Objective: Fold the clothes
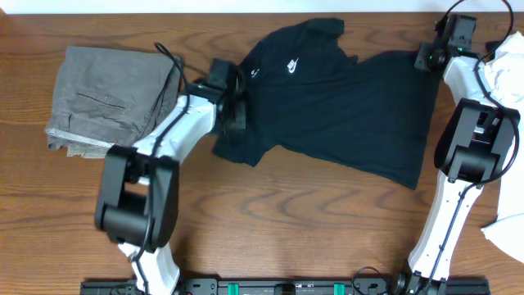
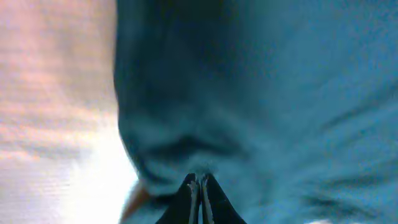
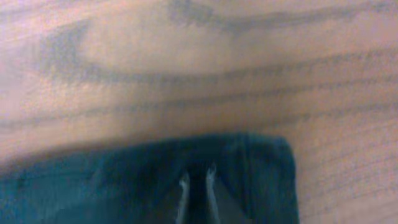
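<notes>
Left gripper (image 2: 198,182): tips pressed together, with no cloth caught between them. In the overhead view it is moving above the left-hand edge of the black T-shirt (image 1: 344,106), at centre left of the frame. Right gripper (image 3: 197,177): tips a narrow slit apart over a squared corner of the same shirt, near the upper right of the overhead frame. Whether cloth is nipped in that slit cannot be told (the wrist view is blurred). The shirt lies chest up with its white logo (image 1: 292,65) showing, spread across the upper middle of the table (image 1: 327,221) and not yet folded. Judged purpose of the right gripper's move: a corner is to be taken so the cloth can be drawn flat and square ahead of a fold. Grey trousers (image 1: 110,98) lie folded at upper left, just beside the left arm and apart from the shirt, evidently set aside as finished. White garment (image 1: 508,70) is bunched at the right edge, partly behind the right arm, and by my reading awaits its turn.
</notes>
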{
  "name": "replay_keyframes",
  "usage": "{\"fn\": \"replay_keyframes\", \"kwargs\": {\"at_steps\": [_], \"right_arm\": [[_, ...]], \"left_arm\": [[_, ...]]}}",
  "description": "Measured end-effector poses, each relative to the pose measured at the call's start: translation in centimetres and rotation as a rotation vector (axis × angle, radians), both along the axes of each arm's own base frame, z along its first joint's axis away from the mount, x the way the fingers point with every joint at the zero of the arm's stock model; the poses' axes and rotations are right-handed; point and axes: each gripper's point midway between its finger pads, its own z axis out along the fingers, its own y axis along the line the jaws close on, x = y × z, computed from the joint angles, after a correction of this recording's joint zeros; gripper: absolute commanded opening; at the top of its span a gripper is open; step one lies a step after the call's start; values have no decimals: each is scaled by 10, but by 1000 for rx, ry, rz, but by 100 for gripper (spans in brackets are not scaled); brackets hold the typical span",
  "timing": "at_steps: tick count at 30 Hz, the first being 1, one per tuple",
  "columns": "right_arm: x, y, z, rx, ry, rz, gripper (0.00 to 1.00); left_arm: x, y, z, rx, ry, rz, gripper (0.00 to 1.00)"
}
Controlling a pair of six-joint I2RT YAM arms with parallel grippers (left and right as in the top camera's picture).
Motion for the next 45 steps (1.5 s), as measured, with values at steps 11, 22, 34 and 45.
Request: {"fn": "replay_keyframes", "kwargs": {"at_steps": [11,22,34,45], "right_arm": [[-73,41,31,201,322,37,1],[-218,103,27,451,887,-62,1],[-287,130,-10,462,1108,-95,1],[-309,98,-11,243,977,-257,1]], "left_arm": [[32,3,78,-8,-244,34,6],[44,12,59,63,-253,55,6],[33,16,45,88,-189,44,6],[32,16,44,90,-184,43,6]]}}
